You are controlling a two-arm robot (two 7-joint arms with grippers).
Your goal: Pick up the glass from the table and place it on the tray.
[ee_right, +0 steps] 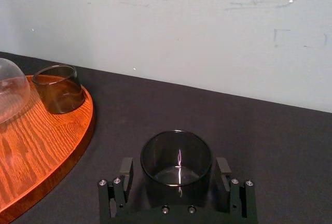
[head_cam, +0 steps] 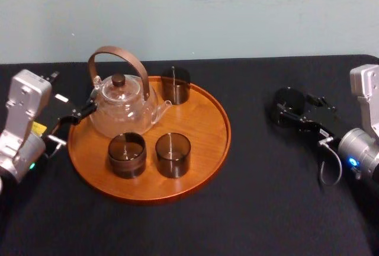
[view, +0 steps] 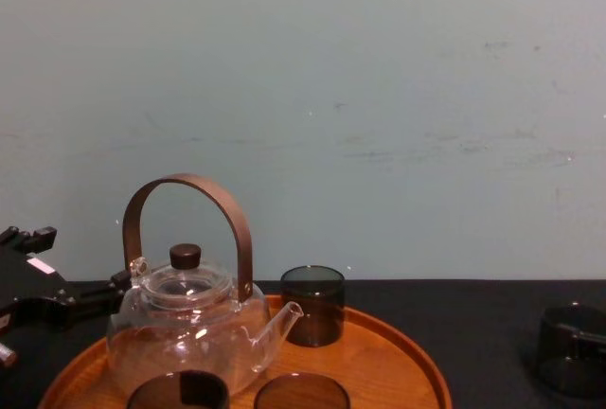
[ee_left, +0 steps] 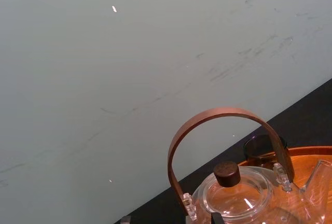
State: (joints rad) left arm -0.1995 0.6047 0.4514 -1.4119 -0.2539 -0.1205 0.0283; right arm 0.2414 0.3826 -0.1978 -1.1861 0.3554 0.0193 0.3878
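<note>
The glass point(ee_right: 176, 156) stands upright on the bench point(head_cam: 266, 208), well right of the tray point(head_cam: 207, 120) and apart from it. It is a short, dark, smoky tumbler with straight walls and an open mouth, and looks empty. It is probably light, but hard, smooth and breakable, so it could slip from a loose hold and crack under a hard squeeze or a knock against the tray's rim.

The right hand point(ee_right: 175, 172) is set around it, open a little wider than the glass. One of its fingers point(ee_right: 126, 168) is on each side at mid height, with a thin gap showing on both sides, so nothing is gripped yet. That looks a sound place to hold: across the width, midway up the wall, and squarely, so the glass does not tip as the fingers close.

On the tray stand a clear teapot point(head_cam: 121, 105) and three more dark glasses: two at the near side point(head_cam: 127, 154) point(head_cam: 173, 154) and one behind the spout point(head_cam: 176, 85). The tray's right part is bare wood, the likeliest landing place.

The left hand point(head_cam: 74, 120) sits at the tray's left edge, by the teapot; it is open.
</note>
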